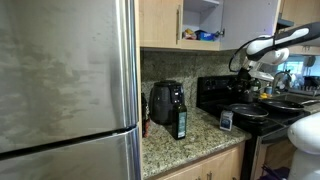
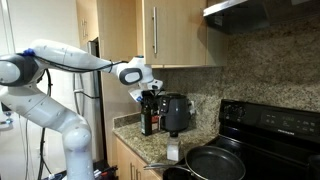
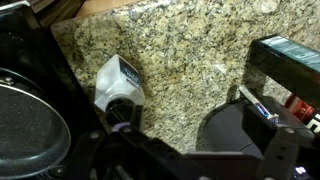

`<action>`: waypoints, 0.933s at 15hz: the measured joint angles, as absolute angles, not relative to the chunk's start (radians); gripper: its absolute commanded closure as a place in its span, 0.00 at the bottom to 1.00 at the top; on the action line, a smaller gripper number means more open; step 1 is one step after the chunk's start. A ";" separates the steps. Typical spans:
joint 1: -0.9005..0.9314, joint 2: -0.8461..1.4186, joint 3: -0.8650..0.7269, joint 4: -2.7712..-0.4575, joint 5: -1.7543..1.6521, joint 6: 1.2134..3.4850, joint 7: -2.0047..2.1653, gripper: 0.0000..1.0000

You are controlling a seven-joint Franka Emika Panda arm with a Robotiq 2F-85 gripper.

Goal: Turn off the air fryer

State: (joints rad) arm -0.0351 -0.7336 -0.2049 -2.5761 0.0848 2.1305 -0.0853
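The air fryer (image 1: 165,102) is a squat glossy black appliance on the granite counter, against the backsplash; it also shows in an exterior view (image 2: 178,112). In the wrist view its dark rounded top (image 3: 232,135) lies below the camera at the lower right. My gripper (image 2: 150,93) hangs just above and beside the air fryer, off to the side of a dark bottle. In an exterior view the gripper (image 1: 243,62) shows at the end of the white arm. In the wrist view the dark fingers (image 3: 190,160) stand apart with nothing between them.
A slim dark bottle with a green label (image 1: 181,122) (image 2: 147,120) stands next to the air fryer. A small white shaker (image 3: 120,85) (image 2: 172,151) sits on the granite. A black pan (image 2: 215,161) (image 3: 30,125) rests on the black stove (image 1: 240,100). A steel fridge (image 1: 65,90) flanks the counter.
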 measured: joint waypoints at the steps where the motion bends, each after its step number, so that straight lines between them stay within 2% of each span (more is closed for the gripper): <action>1: -0.034 -0.734 -0.204 -2.575 0.085 2.123 -0.091 0.00; 8: 0.054 -0.734 -0.280 -2.566 0.146 2.072 -0.391 0.00; 12: 0.054 -0.734 -0.274 -2.566 0.146 2.073 -0.392 0.00; 14: 0.061 -0.727 -0.267 -2.536 0.147 1.958 -0.392 0.00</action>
